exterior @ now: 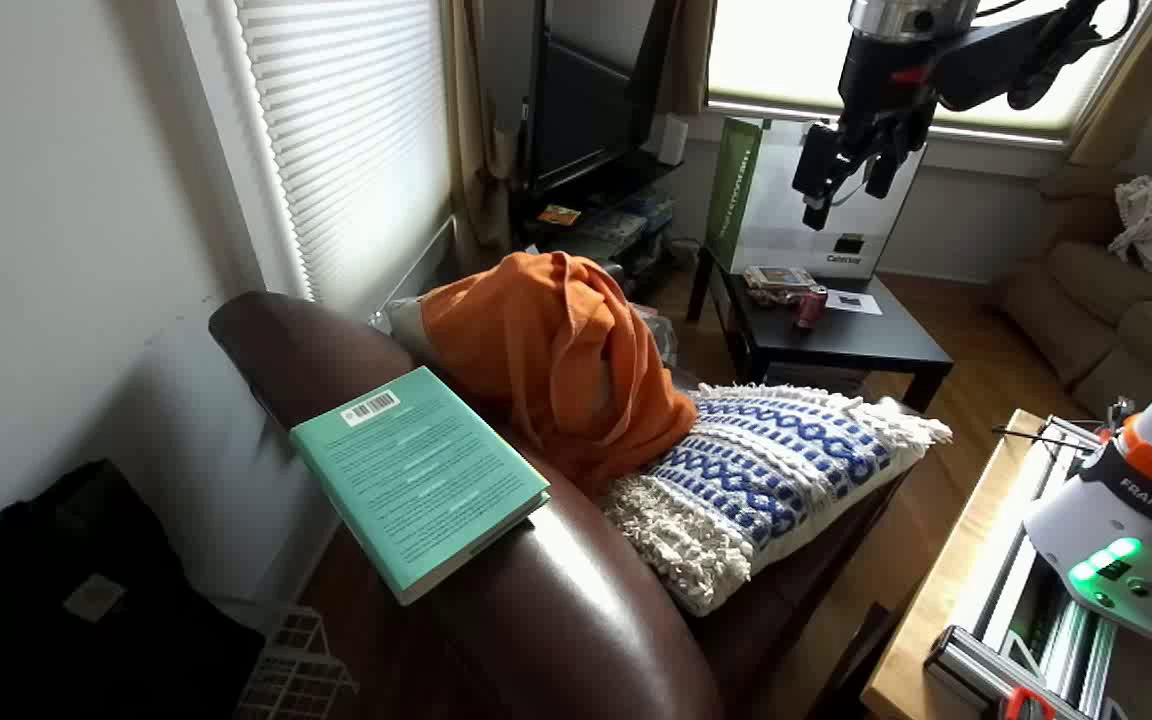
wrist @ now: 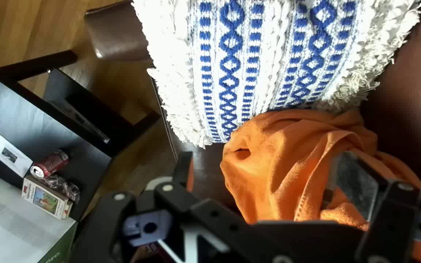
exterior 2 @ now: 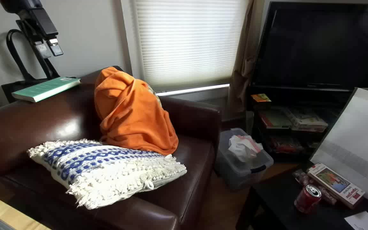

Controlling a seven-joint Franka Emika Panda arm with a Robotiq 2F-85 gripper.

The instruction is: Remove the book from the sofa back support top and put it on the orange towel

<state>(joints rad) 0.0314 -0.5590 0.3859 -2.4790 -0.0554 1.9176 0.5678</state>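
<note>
The teal book (exterior: 421, 490) lies flat, barcode side up, on top of the brown leather sofa back (exterior: 586, 590). It also shows in an exterior view (exterior 2: 46, 89) and is out of the wrist view. The orange towel (exterior: 556, 350) is draped in a rumpled heap over the sofa's seat and back; it also shows in an exterior view (exterior 2: 133, 118) and the wrist view (wrist: 280, 164). My gripper (exterior: 846, 200) is raised in the air, apart from book and towel. In the wrist view its fingers (wrist: 269, 177) are spread wide with nothing between them.
A blue and white fringed pillow (exterior: 766, 460) lies on the sofa beside the towel. A black table (exterior: 856, 340) bears a red can (exterior 2: 307, 198), a boxed item (exterior 2: 335, 185) and a large white bag (exterior: 816, 200). A television (exterior 2: 321, 48) and window blind (exterior 2: 190, 41) stand behind.
</note>
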